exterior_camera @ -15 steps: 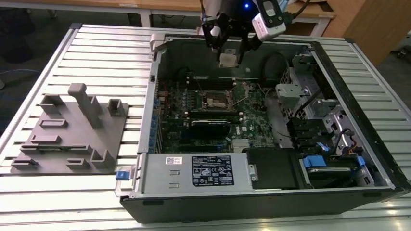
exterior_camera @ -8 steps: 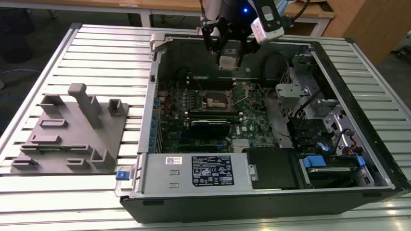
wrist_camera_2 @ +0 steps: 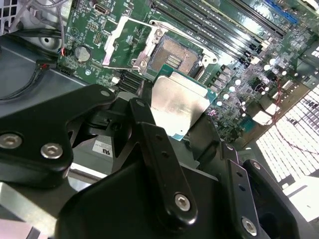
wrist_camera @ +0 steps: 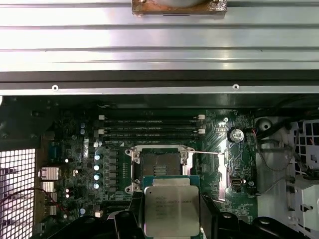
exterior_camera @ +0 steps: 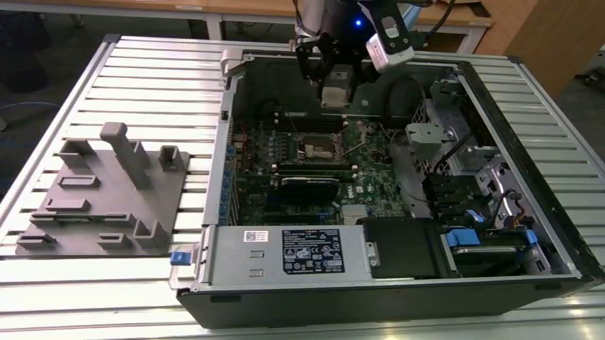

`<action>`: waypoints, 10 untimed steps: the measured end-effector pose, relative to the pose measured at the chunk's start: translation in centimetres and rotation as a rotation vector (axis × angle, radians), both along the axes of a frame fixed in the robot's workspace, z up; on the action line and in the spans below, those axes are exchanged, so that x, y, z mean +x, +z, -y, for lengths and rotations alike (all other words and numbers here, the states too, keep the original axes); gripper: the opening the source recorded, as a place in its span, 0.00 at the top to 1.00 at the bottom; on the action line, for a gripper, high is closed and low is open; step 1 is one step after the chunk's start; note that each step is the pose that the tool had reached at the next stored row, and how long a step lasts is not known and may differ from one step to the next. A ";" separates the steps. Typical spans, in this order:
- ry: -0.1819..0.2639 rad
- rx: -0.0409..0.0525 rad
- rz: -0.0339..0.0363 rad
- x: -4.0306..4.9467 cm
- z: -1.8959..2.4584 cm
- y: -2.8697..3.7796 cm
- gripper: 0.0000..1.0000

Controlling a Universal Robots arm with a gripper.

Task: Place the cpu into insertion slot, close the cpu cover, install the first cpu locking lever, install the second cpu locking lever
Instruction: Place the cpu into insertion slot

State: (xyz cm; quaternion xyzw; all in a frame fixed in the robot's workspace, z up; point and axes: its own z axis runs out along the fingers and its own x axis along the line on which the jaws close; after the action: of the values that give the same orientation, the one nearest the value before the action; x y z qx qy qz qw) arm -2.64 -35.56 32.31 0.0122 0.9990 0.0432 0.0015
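Note:
My gripper (exterior_camera: 333, 86) hangs over the back of the open computer case, shut on the cpu (exterior_camera: 336, 96). The cpu's silvery-grey top shows in both wrist views (wrist_camera_2: 179, 105) (wrist_camera: 171, 206), held by its edges between the black fingers (wrist_camera: 130, 221). The insertion slot (exterior_camera: 319, 147) (wrist_camera_2: 172, 56) (wrist_camera: 159, 168) lies uncovered on the green board, below and a little ahead of the chip, with its gold-tan contacts showing. The cpu cover (wrist_camera_2: 124, 44) is swung open beside the slot. A thin locking lever (wrist_camera: 207, 153) sticks out sideways from the socket frame.
Long black memory slots (wrist_camera: 149, 127) run beside the socket. A black card (exterior_camera: 309, 185), the power supply (exterior_camera: 283, 253) and drive bays (exterior_camera: 472, 177) crowd the case. A grey fixture (exterior_camera: 104, 191) stands on the slatted table (exterior_camera: 161, 85) at the exterior view's left.

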 end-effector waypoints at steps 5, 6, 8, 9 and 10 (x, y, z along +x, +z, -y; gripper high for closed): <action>0.000 -0.0023 0.0020 -0.07 0.00 -0.26 0.46; 0.000 -0.0022 0.0023 -0.08 0.00 -0.28 0.46; 0.000 -0.0021 0.0033 -0.10 0.00 -0.32 0.46; 0.000 -0.0021 0.0040 -0.12 0.00 -0.34 0.46; 0.000 -0.0021 0.0047 -0.13 0.00 -0.35 0.46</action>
State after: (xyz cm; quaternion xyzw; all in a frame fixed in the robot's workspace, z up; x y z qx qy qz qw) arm -2.77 -35.57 31.96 0.0120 0.9990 0.0422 0.0039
